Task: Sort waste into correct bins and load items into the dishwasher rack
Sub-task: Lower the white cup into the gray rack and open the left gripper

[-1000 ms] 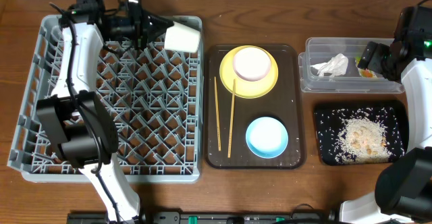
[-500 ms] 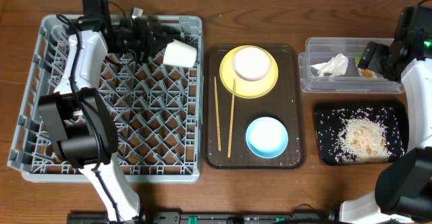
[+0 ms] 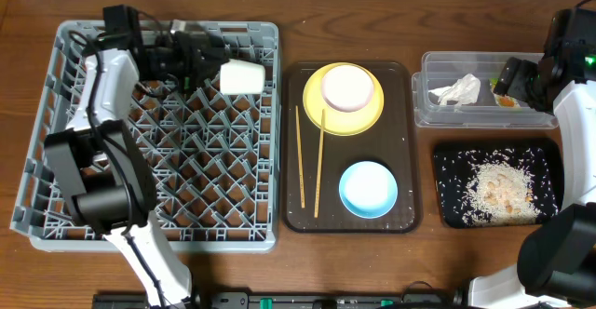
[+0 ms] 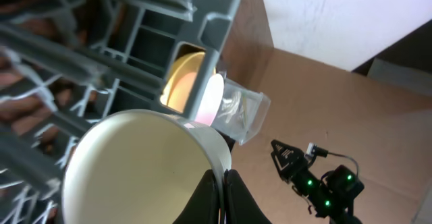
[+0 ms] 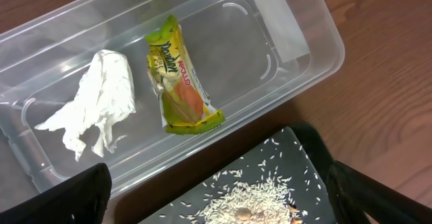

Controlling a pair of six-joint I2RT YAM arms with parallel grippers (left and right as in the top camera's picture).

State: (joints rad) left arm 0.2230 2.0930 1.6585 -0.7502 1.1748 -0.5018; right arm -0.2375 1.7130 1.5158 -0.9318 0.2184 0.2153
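1. Brown wooden tabletop carries everything; the grey rack fills its left side.
2. The left arm rises along the rack's left wall, bends at the far-left corner and lies level along the rack's far edge, with its wrist pointing right.
3. The left claw is pressed together on the wall of the white cup, one finger inside the rim and one outside.
4. The cup is tipped on its side over the far-right part of the rack, mouth turned back toward the wrist. Whether it touches the pegs cannot be told.
5. The right arm stands at the tabletop's right edge, its wrist over the right end of the clear tub.
6. The right claw is spread wide and holds nothing; it hangs above the tub.
7. Inside the tub lie the napkin and, just beside it, the snack wrapper.
8. The rice scraps are heaped in the black tray, with loose grains scattered around the heap.
9. Between rack and bins sits the brown serving tray. On it, the pink bowl rests on the yellow plate at the far end, and the blue bowl sits nearer.
10. The two chopsticks lie lengthwise along the serving tray's left side, one touching the plate's edge.
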